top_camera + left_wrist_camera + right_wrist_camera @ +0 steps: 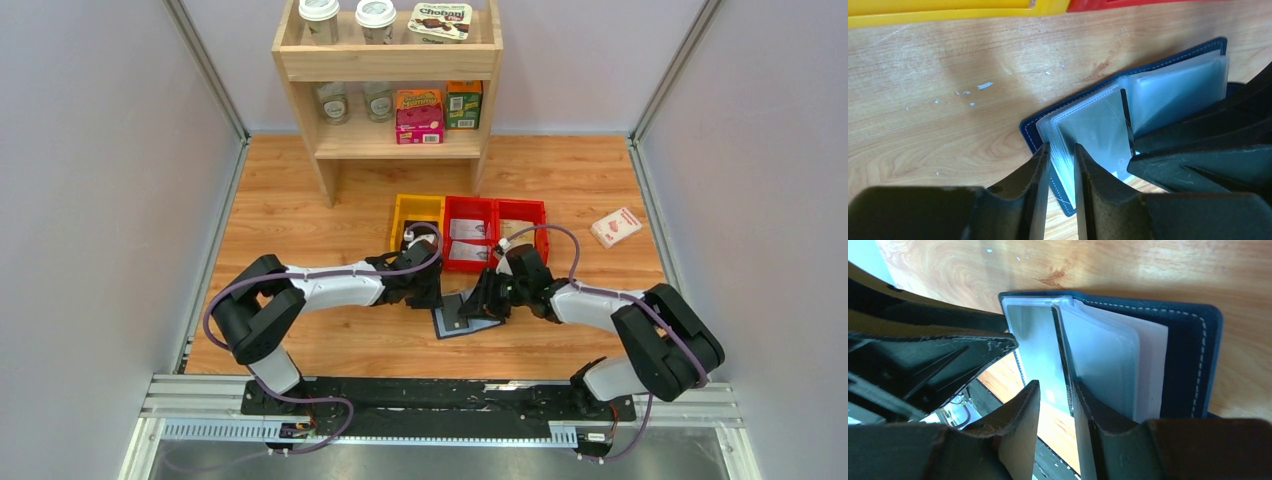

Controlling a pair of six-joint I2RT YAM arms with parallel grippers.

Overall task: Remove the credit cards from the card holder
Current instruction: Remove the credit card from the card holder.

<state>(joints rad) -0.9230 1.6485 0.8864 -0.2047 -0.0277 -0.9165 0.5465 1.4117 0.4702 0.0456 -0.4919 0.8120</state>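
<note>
The left tool and right tool are gaping slightly, straddling floppy clear sleeves inside the navy-blue booklet card holder. The thin black credit card, likely stiff, wants edge-pinching.

Only legible text: "Chobani" on the white-and-dark pack lying at the right end of the shelf unit's top board. Print on the pink box and the green box on the lower board is too small to read. Same for the white-and-red box near the table's right edge.
</note>
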